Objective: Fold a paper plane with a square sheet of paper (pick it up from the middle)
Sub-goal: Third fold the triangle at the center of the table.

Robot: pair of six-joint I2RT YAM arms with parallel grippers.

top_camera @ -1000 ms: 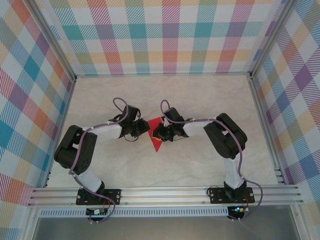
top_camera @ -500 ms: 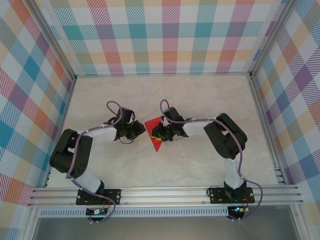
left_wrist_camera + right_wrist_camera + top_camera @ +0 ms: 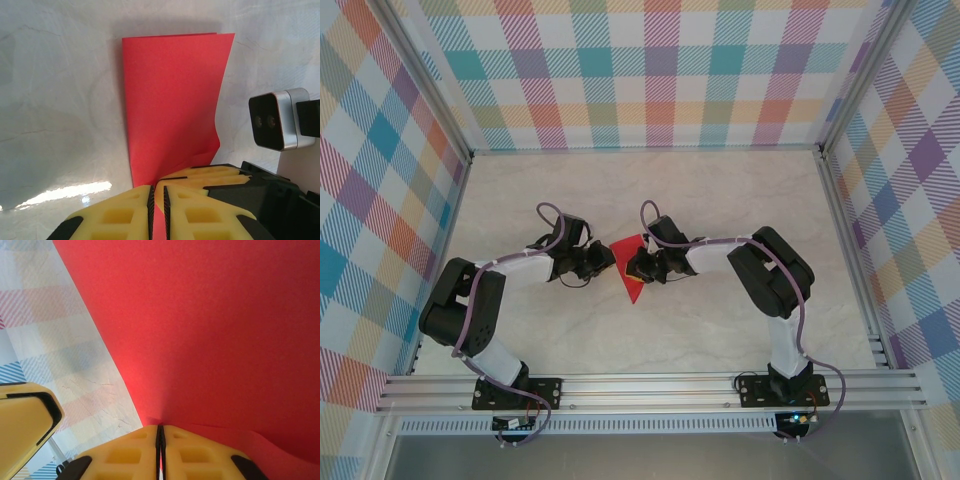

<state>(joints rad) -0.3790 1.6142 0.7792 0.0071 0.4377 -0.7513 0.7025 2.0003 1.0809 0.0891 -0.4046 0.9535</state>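
The red sheet of paper [image 3: 631,286] is folded into a narrow pointed shape and lies mid-table between the two arms. In the left wrist view the paper [image 3: 172,100] runs away from me as a long folded strip with a straight far edge. My left gripper [image 3: 157,189] is still slightly open over its near end, with red showing between the pads; from above the left gripper [image 3: 607,262] sits at the paper's left side. My right gripper [image 3: 160,427] is shut on the edge of the paper [image 3: 210,330], and from above the right gripper [image 3: 633,265] sits at its right side.
The pale marble tabletop [image 3: 720,200] is walled by checked panels [image 3: 650,70] at the back and sides. A metal rail [image 3: 650,390] carrying both arm bases runs along the near edge. The right wrist camera [image 3: 277,120] hangs close beside the paper.
The left gripper has drawn slightly left and the left elbow has swung outward. The right gripper's jaws have closed on the paper. The paper has barely moved.
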